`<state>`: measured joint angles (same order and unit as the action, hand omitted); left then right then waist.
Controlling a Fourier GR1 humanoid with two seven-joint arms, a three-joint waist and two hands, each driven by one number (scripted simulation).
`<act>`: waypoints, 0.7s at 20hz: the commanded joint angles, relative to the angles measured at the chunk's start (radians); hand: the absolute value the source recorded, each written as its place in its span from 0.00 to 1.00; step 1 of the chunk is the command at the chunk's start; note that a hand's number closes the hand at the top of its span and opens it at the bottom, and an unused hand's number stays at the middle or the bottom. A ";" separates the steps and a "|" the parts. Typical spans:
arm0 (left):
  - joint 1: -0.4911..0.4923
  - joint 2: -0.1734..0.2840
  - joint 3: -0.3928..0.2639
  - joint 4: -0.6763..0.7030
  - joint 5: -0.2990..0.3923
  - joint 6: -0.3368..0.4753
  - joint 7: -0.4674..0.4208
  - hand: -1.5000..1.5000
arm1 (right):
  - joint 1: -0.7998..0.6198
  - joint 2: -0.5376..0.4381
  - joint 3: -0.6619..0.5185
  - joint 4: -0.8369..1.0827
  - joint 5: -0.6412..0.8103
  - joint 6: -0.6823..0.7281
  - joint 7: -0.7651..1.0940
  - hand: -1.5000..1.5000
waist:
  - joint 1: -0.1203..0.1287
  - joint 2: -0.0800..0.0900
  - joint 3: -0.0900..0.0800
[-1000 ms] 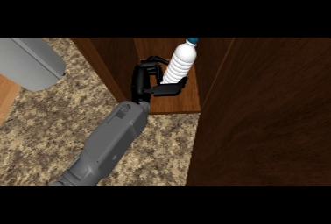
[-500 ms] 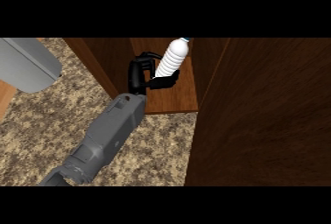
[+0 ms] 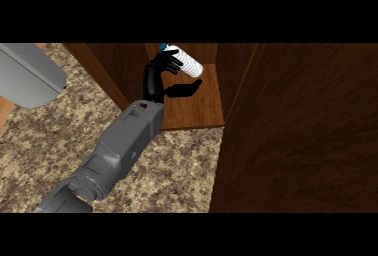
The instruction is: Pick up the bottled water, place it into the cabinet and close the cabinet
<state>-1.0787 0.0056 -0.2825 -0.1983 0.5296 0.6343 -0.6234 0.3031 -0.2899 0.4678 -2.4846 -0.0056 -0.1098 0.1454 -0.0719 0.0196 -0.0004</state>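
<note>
Speckled granite counter (image 3: 44,145) below, left hand (image 3: 164,75) open beside the ribbed white plastic water bottle (image 3: 186,61) inside the brown wooden cabinet (image 3: 199,107) — light, slick, best gripped mid-body.

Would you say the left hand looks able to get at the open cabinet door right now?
Probably: the left hand sits inside the cabinet, fingers open beside the water bottle, and nothing stands between it and the cabinet door at its right.

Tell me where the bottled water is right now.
In the head view the bottled water is at top centre, inside the open cabinet above its wooden shelf, with the fingers of the left hand open beside it, left of the cabinet door.
</note>
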 commanded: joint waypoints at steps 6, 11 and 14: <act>-0.069 -0.005 0.040 0.067 0.008 -0.016 -0.020 0.00 | -0.033 0.018 -0.005 -0.032 -0.045 0.016 0.012 0.00 | -0.013 0.010 -0.001; -0.055 -0.005 0.086 0.062 0.037 -0.069 -0.062 0.00 | 0.012 -0.004 -0.044 -0.031 -0.071 0.039 -0.002 0.00 | -0.011 0.007 0.000; -0.060 -0.005 0.060 0.074 0.016 -0.057 -0.050 0.00 | 0.030 0.017 0.016 -0.054 -0.036 0.029 -0.005 0.00 | -0.022 0.004 0.000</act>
<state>-1.1370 0.0057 -0.2154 -0.1264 0.5494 0.5753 -0.6695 0.3107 -0.2797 0.4593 -2.4822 -0.0174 -0.0839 0.1294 -0.0827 0.0243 -0.0009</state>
